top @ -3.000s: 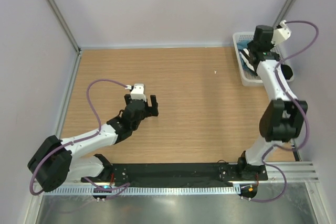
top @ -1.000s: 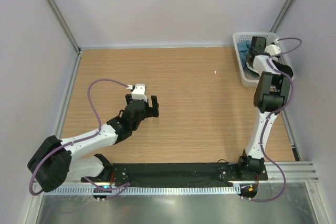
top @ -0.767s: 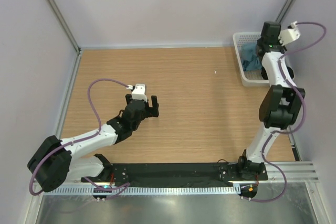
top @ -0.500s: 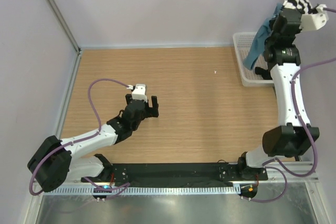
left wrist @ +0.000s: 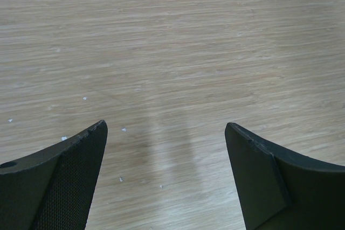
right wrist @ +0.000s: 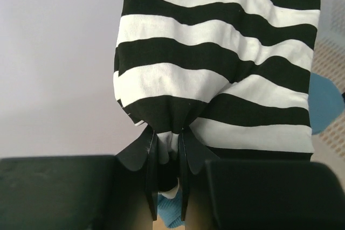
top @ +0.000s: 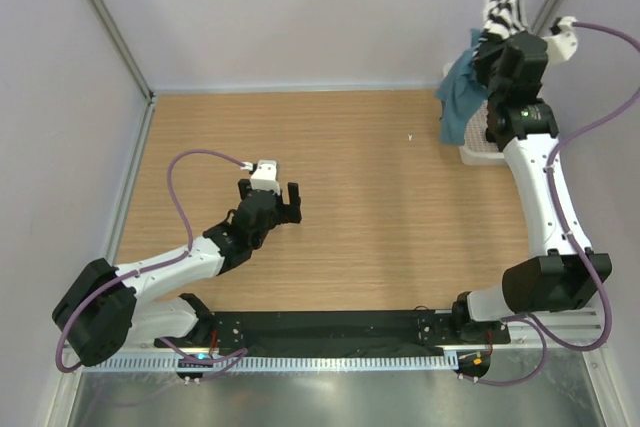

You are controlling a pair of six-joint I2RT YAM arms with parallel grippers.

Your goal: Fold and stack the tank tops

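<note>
My right gripper (top: 497, 35) is raised high over the back right corner, shut on the black-and-white striped tank top (top: 503, 11). In the right wrist view the striped top (right wrist: 215, 63) bunches between the closed fingers (right wrist: 148, 154). The teal-blue tank top (top: 459, 87) hangs from the same bundle, draping over the basket's left side; a bit of it shows in the right wrist view (right wrist: 326, 100). My left gripper (top: 285, 195) is open and empty, low over the bare wooden table (left wrist: 172, 68), left of centre.
The white plastic mesh basket (top: 478, 152) sits at the back right corner, partly hidden by the hanging cloth and the arm. Grey walls close the back and sides. A metal rail runs along the table's left edge (top: 130, 182).
My right gripper went down into the basket, closed on the tops and lifted them high; over the last half second it swung slightly left and lower. The left arm has not moved.
</note>
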